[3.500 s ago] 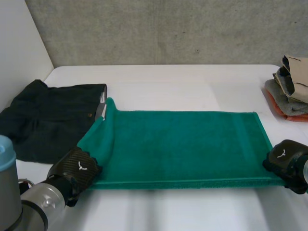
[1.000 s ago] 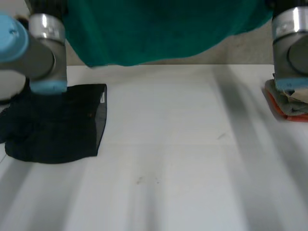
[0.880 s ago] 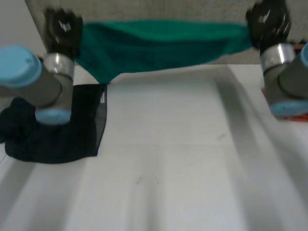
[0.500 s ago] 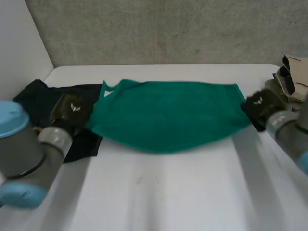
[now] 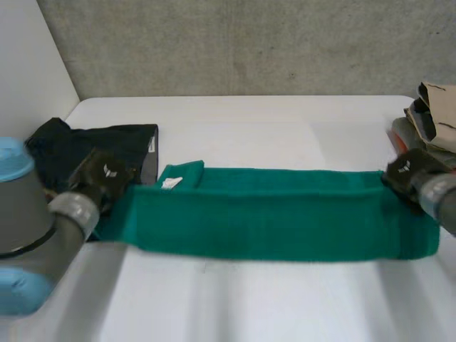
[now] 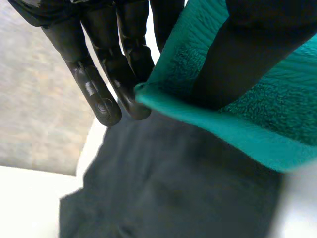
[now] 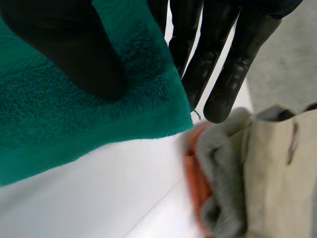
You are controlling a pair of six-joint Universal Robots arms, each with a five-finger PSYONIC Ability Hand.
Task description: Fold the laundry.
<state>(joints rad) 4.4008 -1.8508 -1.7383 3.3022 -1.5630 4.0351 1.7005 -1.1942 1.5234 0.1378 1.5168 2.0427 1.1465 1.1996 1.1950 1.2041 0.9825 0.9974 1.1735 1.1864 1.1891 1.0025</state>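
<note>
At middle left, the left hand (image 5: 107,176) pinches the green towel's (image 5: 271,217) corner between thumb and fingers. At middle right, the blurred right hand (image 5: 406,173) pinches the opposite end. The towel is held above the surface (image 5: 249,121), partly hiding a dark garment (image 5: 92,142). A clothes pile (image 5: 431,121) is cut off at the right edge.

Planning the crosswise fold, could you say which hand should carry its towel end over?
Probably left: the left hand pinches the towel end held over the black garment; the end in the right hand is held over the table.
</note>
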